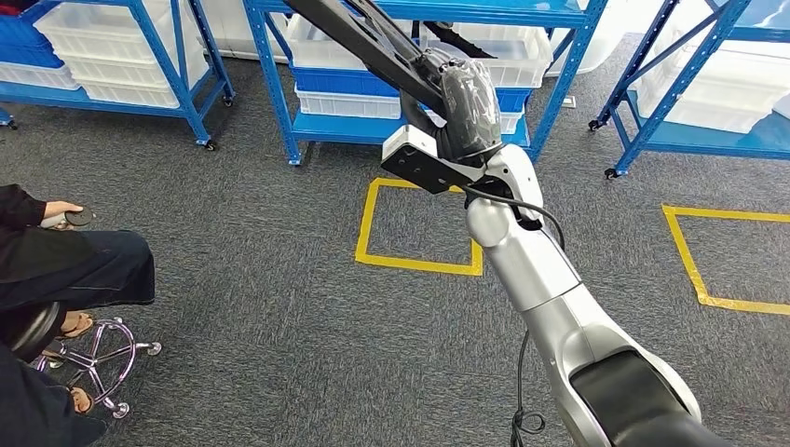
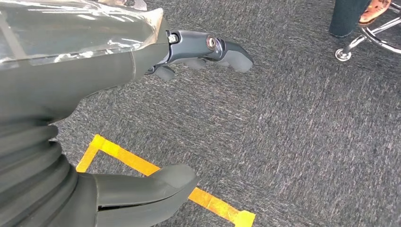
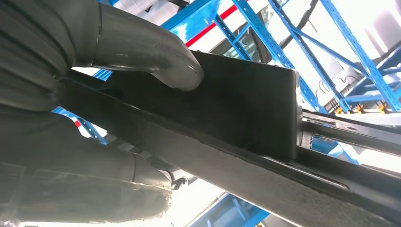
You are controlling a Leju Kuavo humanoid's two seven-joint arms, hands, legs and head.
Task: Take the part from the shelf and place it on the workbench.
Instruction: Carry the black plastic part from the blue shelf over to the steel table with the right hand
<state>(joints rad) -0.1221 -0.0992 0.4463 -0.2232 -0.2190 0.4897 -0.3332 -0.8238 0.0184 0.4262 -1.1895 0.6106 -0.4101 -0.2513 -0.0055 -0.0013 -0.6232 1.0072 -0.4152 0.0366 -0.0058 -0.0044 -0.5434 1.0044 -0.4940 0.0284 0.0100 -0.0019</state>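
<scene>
Right hand (image 3: 118, 118) is gripping the part (image 3: 246, 113), a long dark flat bar: in the right wrist view the thick grey thumb (image 3: 151, 59) is pressing on one flat face and the rest of the hand is wrapping the opposite side, so the bar is sitting clamped between them. In the head view the right arm (image 1: 540, 270) is reaching up and forward from the lower right, with the part (image 1: 363, 37) running diagonally from the hand toward the top edge, held off the floor in front of the blue shelf (image 1: 279, 102). That shelf is carrying white bins (image 1: 503, 56) and a blue bin, and more blue racks with white bins are standing to either side. Left hand (image 2: 142, 118) is holding nothing: the left wrist view is showing its thumb (image 2: 151, 189) and dark fingers (image 2: 213, 49) spread apart over the grey carpet (image 2: 307, 142), with a strip of yellow tape (image 2: 127, 161) crossing below it. On the floor in the head view, a yellow tape square (image 1: 373, 251) is lying just in front of the shelf, partly covered by the arm, and a second yellow outline (image 1: 694, 270) is sitting well off to the right. A person in dark clothes (image 1: 65, 270) is sitting on a chrome-based stool (image 1: 102, 363) at the left edge.
</scene>
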